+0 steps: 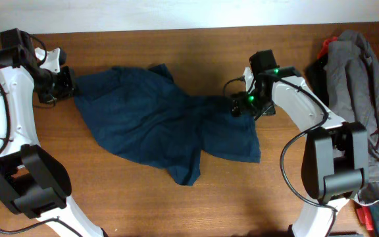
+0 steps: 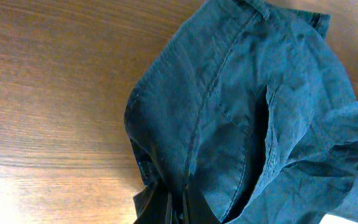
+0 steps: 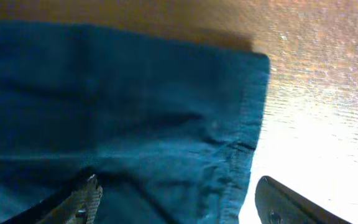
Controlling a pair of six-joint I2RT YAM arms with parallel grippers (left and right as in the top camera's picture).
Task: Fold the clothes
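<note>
The dark navy shorts lie crumpled across the middle of the wooden table. My left gripper is at their far left corner, shut on a pinch of the fabric; in the left wrist view the jaws clamp a fold of the shorts. My right gripper is over the shorts' right hemmed edge. In the right wrist view its fingers are spread wide, one over the cloth, one over bare wood, with the hem between them.
A grey garment lies heaped at the table's right edge, with black cloth beside it and something red at the bottom right corner. Bare wood lies in front of the shorts.
</note>
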